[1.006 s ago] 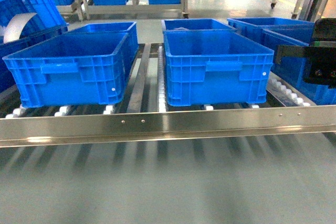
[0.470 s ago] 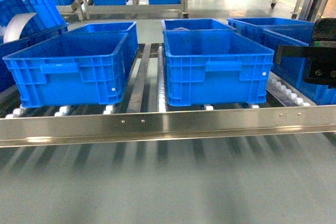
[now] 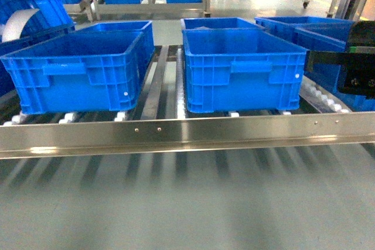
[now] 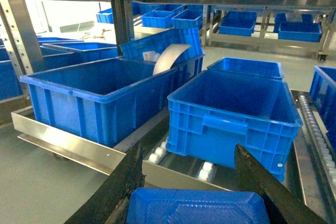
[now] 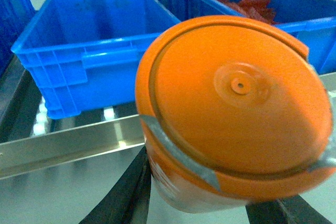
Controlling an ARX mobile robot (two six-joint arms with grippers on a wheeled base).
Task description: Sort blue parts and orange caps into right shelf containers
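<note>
Transport step. Right gripper (image 5: 210, 203) clamped on orange cap (image 5: 236, 108); left gripper (image 4: 197, 182) clamped on blue part (image 4: 197, 207). Right shelf containers (image 5: 94, 40) sit ahead of and beyond the cap, across the shelf rail (image 5: 68, 145). Next: reach over the rail, release above the matching crate.

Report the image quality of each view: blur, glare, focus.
Head view: foreground floor smeared by motion blur, glare along the steel rail. Left wrist view: crates sharp, blue part soft at the bottom edge. Right wrist view: orange cap fills the frame, close and slightly soft.
</note>
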